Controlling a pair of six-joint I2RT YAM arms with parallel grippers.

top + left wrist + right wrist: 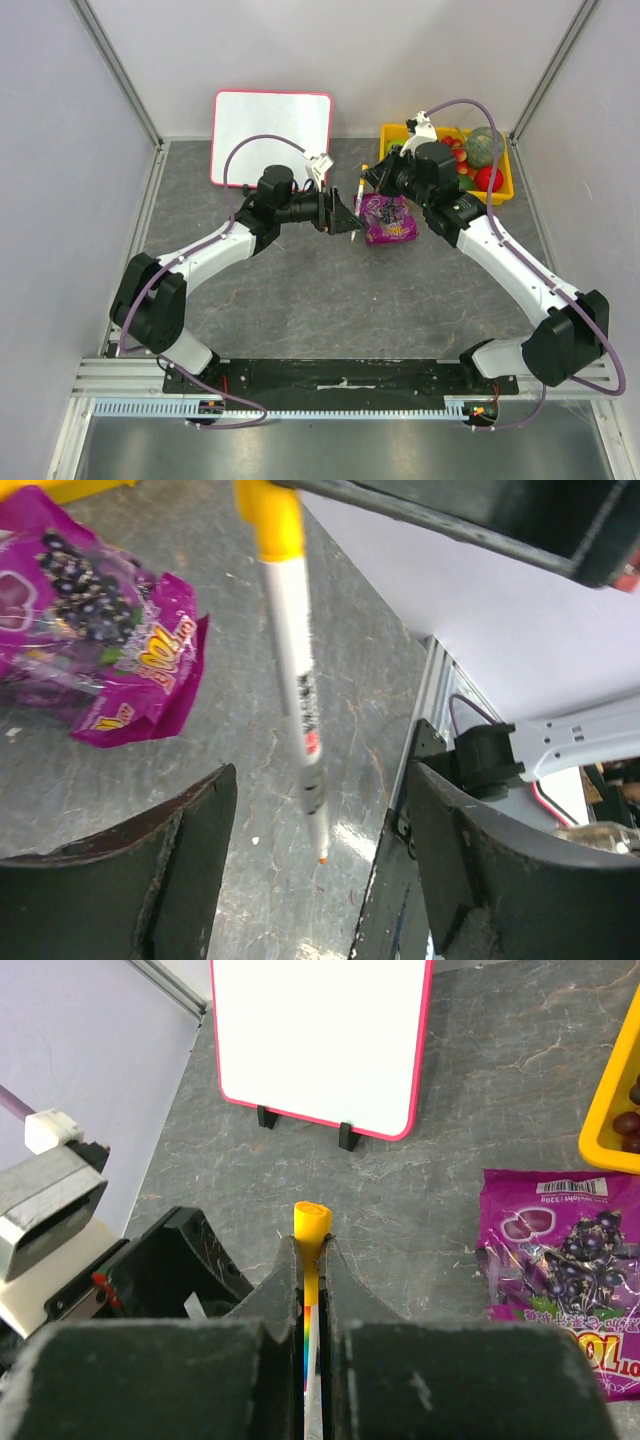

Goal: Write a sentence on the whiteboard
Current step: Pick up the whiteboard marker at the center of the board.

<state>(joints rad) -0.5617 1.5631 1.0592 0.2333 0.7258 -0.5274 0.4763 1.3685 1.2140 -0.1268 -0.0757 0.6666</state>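
step: likely marker (297, 670) handover | right gripper (310, 1250): clamped on marker | left gripper (320, 775): jaws apart, straddling it untouched | do: centre marker, pinch firmly before right releases

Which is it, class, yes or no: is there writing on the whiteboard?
No, the right wrist view shows the whiteboard plain white, with no marks.
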